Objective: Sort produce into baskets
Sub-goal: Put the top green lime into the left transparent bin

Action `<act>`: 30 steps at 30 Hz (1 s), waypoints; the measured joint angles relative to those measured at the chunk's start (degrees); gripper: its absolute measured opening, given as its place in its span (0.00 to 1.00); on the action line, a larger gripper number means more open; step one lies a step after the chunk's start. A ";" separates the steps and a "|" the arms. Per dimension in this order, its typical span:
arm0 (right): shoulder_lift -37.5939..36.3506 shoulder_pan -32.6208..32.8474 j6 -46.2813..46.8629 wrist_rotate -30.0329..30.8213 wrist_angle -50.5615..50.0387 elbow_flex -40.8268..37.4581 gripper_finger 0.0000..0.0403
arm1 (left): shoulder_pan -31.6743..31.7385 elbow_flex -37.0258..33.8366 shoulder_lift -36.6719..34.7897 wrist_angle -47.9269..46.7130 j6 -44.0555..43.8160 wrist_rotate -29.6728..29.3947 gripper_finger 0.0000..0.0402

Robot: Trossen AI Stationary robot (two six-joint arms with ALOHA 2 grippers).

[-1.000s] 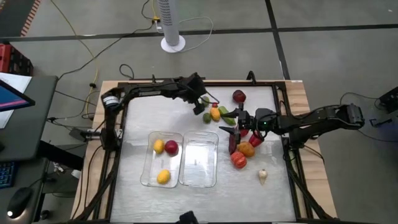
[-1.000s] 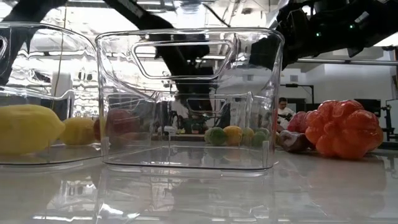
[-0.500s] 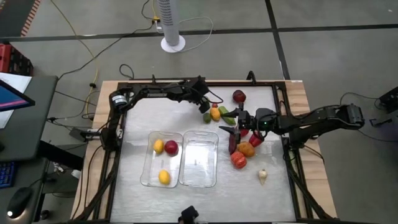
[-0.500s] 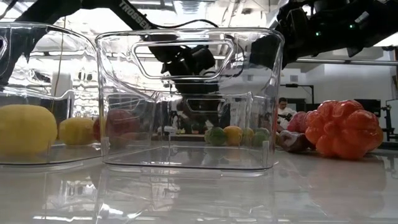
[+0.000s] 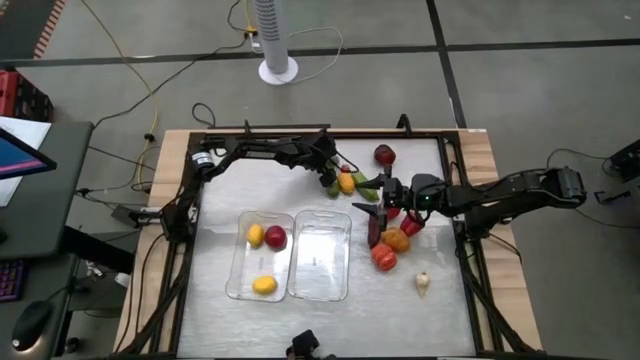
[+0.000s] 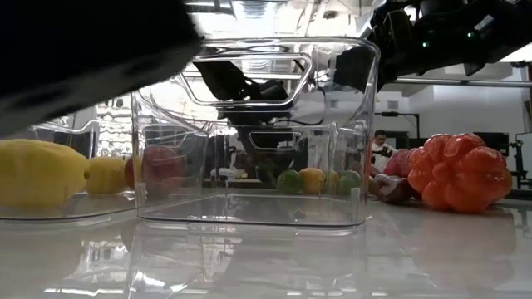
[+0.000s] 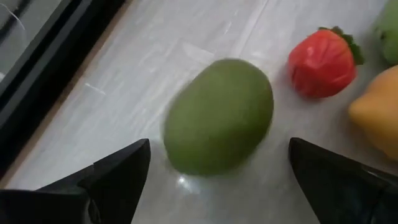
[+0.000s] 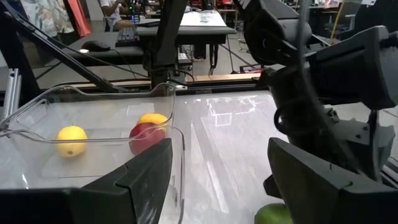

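A white fan (image 5: 273,35) stands on the grey floor beyond the table (image 5: 220,210), with cables (image 5: 130,75) trailing near it. A monitor (image 5: 22,150) sits on a desk to the left. In the room behind, a person (image 6: 381,149) sits, and desks (image 8: 186,28) carry equipment.

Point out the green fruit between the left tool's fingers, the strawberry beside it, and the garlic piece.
Green fruit (image 7: 219,116), left wrist view, middle of its rounded body.
Strawberry (image 7: 321,62), left wrist view, its red flesh.
Garlic piece (image 5: 422,284), high view, centre of its whitish bulb.
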 joint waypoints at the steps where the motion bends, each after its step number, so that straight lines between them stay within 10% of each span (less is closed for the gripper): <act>1: 0.00 0.00 -0.01 0.00 -0.02 0.00 0.72 | -0.17 -0.01 0.03 0.41 0.20 -0.23 0.89; 14: -0.02 -0.02 -0.03 0.00 -0.63 0.00 0.72 | -0.51 0.43 -1.36 0.34 5.92 -0.85 0.54; 24: 0.00 0.00 -0.14 0.00 -0.94 0.00 0.72 | -3.64 0.49 -17.64 -7.11 12.40 2.29 0.53; 30: 0.00 0.00 -0.17 0.00 -0.95 0.00 0.72 | -8.56 0.52 -30.21 -28.52 13.02 15.61 0.54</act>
